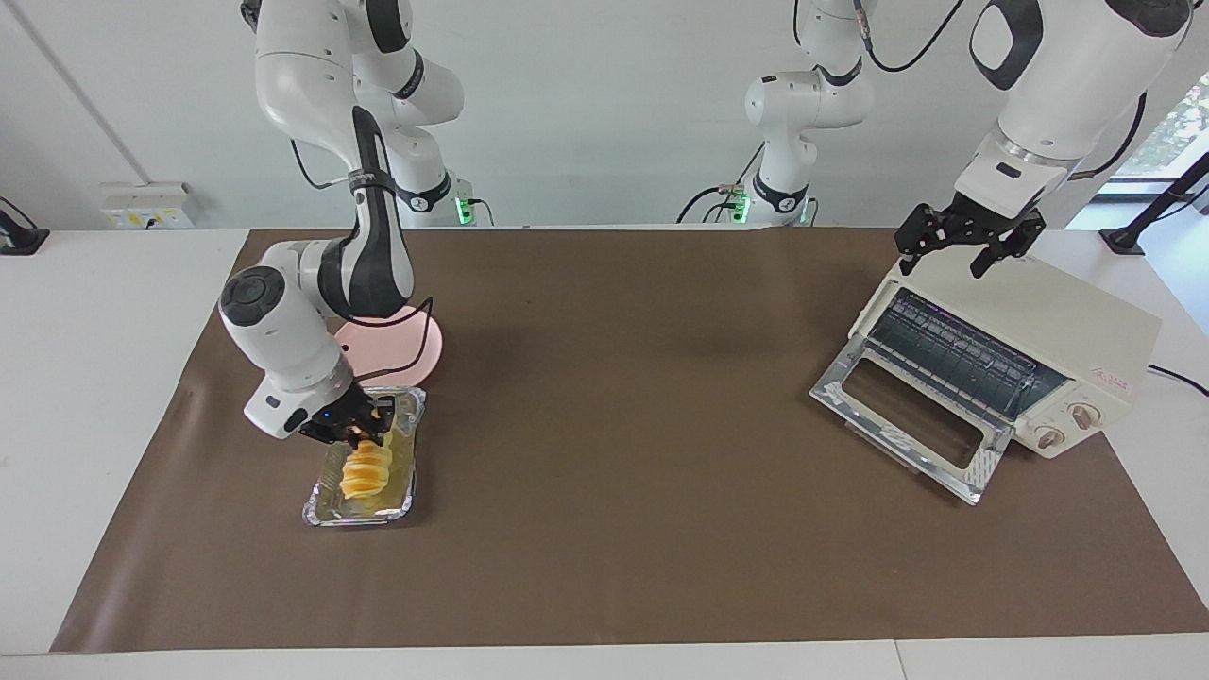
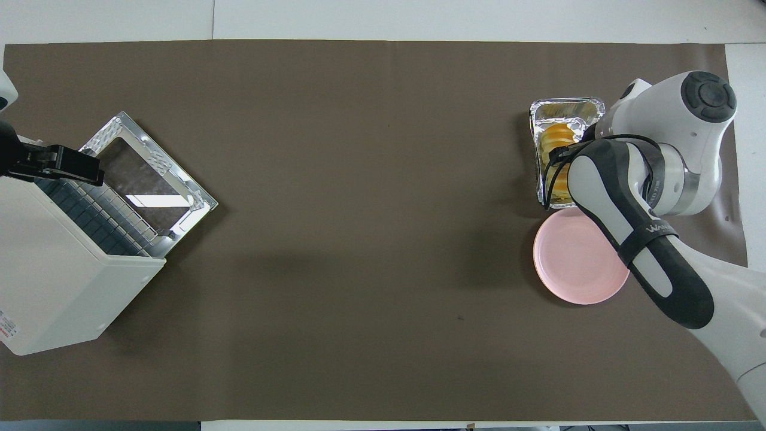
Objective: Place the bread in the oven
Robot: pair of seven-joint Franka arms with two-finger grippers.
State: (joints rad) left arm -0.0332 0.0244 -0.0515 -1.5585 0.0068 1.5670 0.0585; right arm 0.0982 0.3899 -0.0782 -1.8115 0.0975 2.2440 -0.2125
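The bread (image 1: 366,472) (image 2: 556,140), a ridged yellow-orange loaf, lies lengthwise in the crinkled foil tray (image 1: 364,515) (image 2: 568,105) at the right arm's end of the table. My right gripper (image 1: 357,433) is low over the end of the loaf nearer the robots; in the overhead view the arm's wrist hides it. The cream-white oven (image 1: 1039,321) (image 2: 60,281) stands at the left arm's end, its glass door (image 1: 907,416) (image 2: 149,173) folded down open and the wire rack showing. My left gripper (image 1: 968,241) (image 2: 54,164) hangs open just over the oven's top and waits.
A round pink plate (image 1: 425,354) (image 2: 574,263) sits beside the foil tray, nearer to the robots, partly under the right arm. A brown mat (image 1: 614,425) covers the table between tray and oven. The oven's knobs (image 1: 1067,425) face away from the robots.
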